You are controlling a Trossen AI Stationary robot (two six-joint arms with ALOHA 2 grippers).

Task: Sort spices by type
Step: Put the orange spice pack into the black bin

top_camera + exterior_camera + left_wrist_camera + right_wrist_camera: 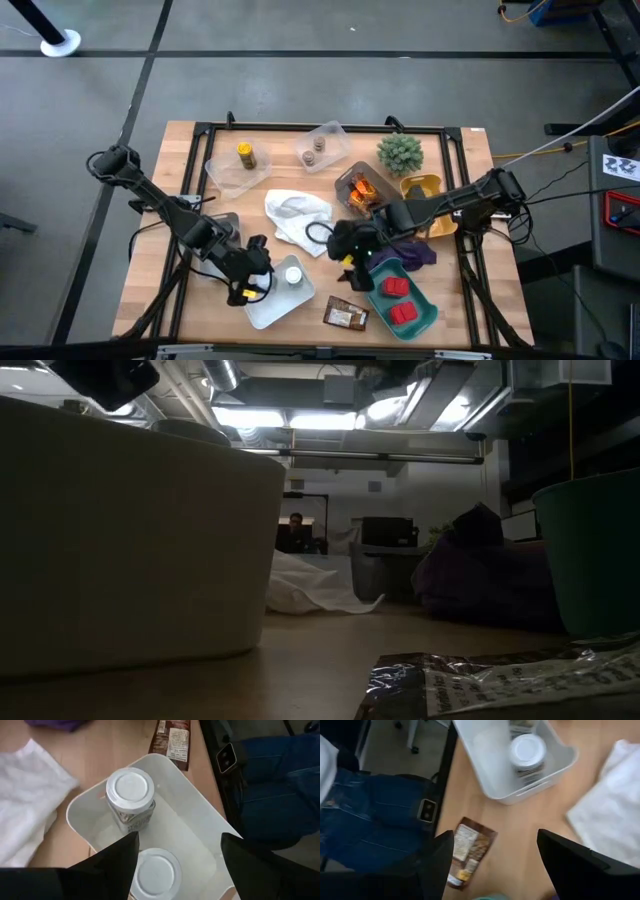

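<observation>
white-capped jar (156, 872) sits below the open left tool's (177, 851) fingers.

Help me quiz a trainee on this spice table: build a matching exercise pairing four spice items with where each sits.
Items:
1. yellow jar
2. red boxes
3. white-capped jars
4. brown packet

Places:
A. teal tray
B. bare table, near edge
C. white tray, under the left gripper
D. clear tray, far left

Pairs: 1-D, 2-A, 3-C, 4-B

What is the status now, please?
Left tool open above white tray, two white-capped jars inside. Right tool open, empty, near brown packet. Nothing blocking.
</observation>
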